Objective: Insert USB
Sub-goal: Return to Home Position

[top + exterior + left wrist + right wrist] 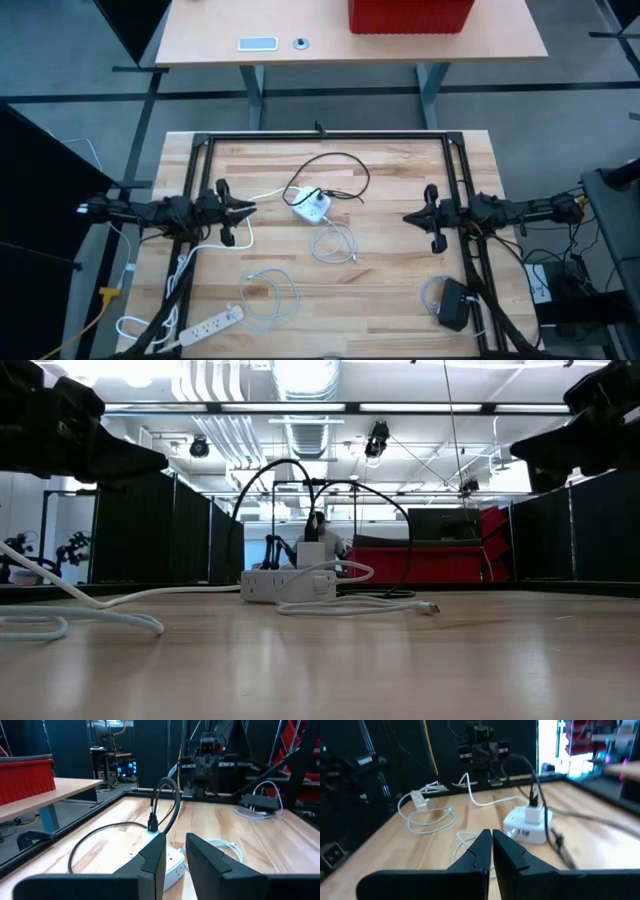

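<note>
USB cable first: the black USB cable (pixel 345 156) is plugged in, its plug (pixel 152 821) standing upright in the top of the white outlet extension (pixel 312 207) near the middle of the wooden table (pixel 400 300). From the plug the cord rises in a tall loop and falls back to the wood. I judge the cord light and springy (a loop that holds itself up like that has some stiffness). The plug is the only rigid part. If I had to reseat it, I would pinch the moulded plug body from the sides, low down, and never pull on the cord. The extension looks light too, and I expect it to slide on the smooth wood unless the other arm braces it.

A loose white cable (pixel 333 243) lies coiled just beside the extension. The black outlet extension (pixel 452 303) sits well apart at the table's near right edge, with a pale cable curled against it. A long white power strip (pixel 215 322) lies at the near left.

Both arms hang clear, level with each other. The left gripper (pixel 175 840) points at the extension from the left, its fingers slightly parted and empty. The right gripper (pixel 491 834) faces it from the right, fingers pressed together on nothing. Insertion looks finished to me.
</note>
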